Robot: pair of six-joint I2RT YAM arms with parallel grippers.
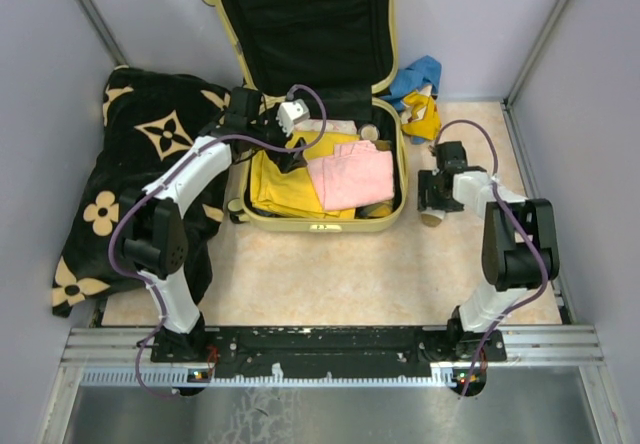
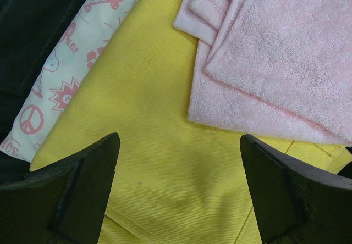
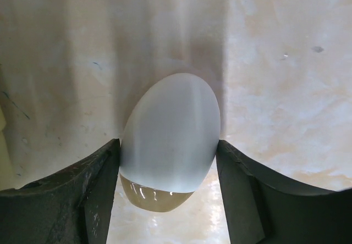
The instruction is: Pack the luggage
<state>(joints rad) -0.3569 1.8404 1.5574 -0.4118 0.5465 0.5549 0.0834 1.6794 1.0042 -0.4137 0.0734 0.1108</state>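
A pale marbled table (image 1: 330, 274) between grey walls is carrying everything. Near its right side, the right gripper (image 1: 435, 209) is pressing both fingers against a white bottle (image 3: 170, 139) on the surface. Farther back at centre, the suitcase (image 1: 318, 226) is lying open, its lid standing up behind. The left gripper (image 1: 292, 152) is hovering inside it, fingers spread wide, over a yellow cloth (image 2: 148, 145) beside a pink towel (image 2: 275, 51).
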